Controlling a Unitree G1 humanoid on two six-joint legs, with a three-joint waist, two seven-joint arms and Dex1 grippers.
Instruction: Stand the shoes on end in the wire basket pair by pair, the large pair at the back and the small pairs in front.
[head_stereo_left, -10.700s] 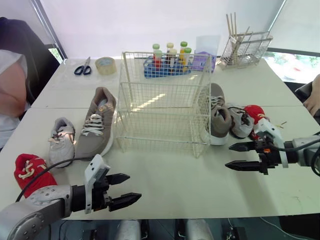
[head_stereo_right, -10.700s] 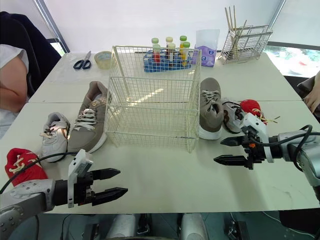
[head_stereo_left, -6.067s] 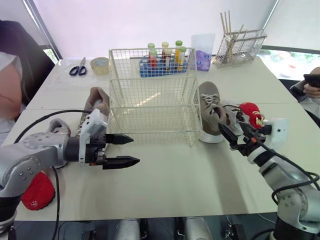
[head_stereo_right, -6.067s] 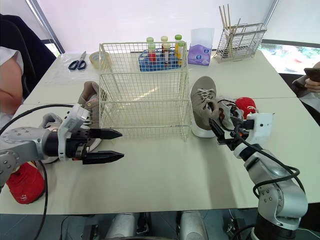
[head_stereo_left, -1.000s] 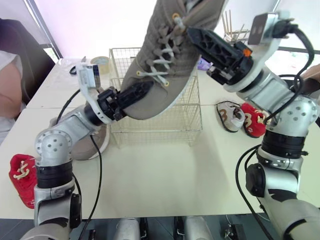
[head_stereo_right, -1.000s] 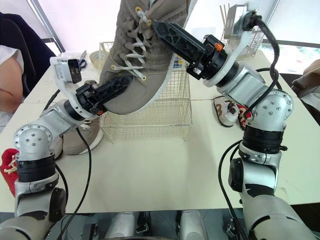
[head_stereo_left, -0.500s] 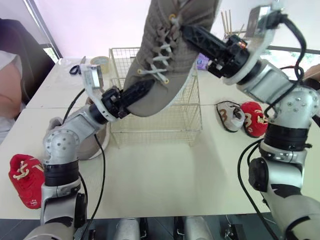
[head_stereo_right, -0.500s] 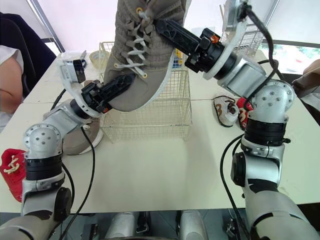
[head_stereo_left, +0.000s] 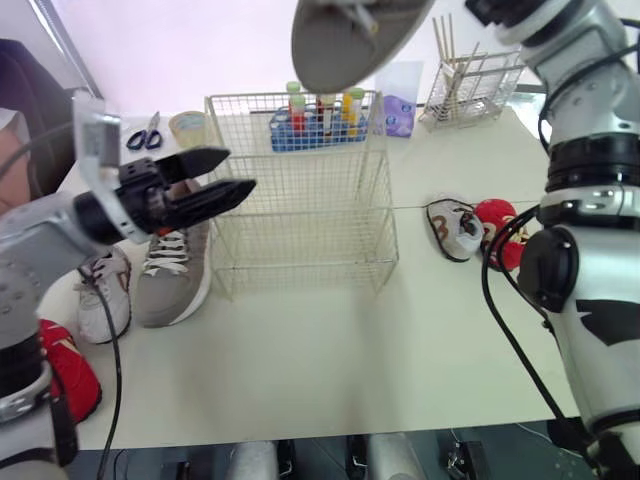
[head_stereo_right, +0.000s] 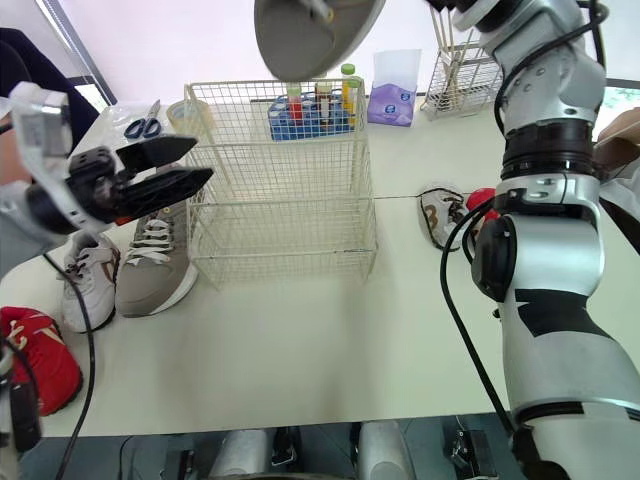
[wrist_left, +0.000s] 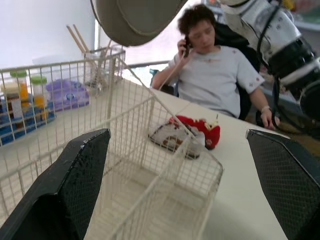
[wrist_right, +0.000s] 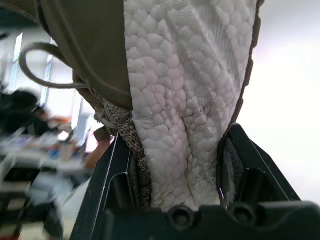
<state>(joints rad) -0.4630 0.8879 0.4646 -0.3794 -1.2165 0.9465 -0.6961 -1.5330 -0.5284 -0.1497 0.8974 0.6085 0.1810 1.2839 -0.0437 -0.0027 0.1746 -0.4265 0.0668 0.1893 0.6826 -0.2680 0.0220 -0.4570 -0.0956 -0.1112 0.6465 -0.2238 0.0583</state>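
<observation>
A large taupe shoe (head_stereo_left: 358, 40) hangs high above the wire basket (head_stereo_left: 300, 200), upper facing me. My right gripper (wrist_right: 176, 135) is shut on its heel end, the white sole wedged between the fingers. Left of the basket, my left gripper (head_stereo_left: 215, 180) stands open and holds nothing; its fingers (wrist_left: 75, 185) are spread wide toward the basket (wrist_left: 165, 170). The other large taupe shoe (head_stereo_left: 170, 270) lies left of the basket, beside a small grey shoe (head_stereo_left: 100, 295) and a red shoe (head_stereo_left: 65, 375). On the basket's right lie their mates, grey (head_stereo_left: 450, 228) and red (head_stereo_left: 497, 225).
Behind the basket stand a blue rack of bottles (head_stereo_left: 320, 120), a purple pouch (head_stereo_left: 400, 90) and a wire rack with sticks (head_stereo_left: 470, 85). Scissors (head_stereo_left: 140, 135) and a tape roll (head_stereo_left: 185, 125) lie at the back left. A person (wrist_left: 210, 75) sits beyond the table's right end.
My left gripper has let go of the shoe's toe, opened and drawn back to the left. My right arm has lifted the shoe higher, holding it alone.
</observation>
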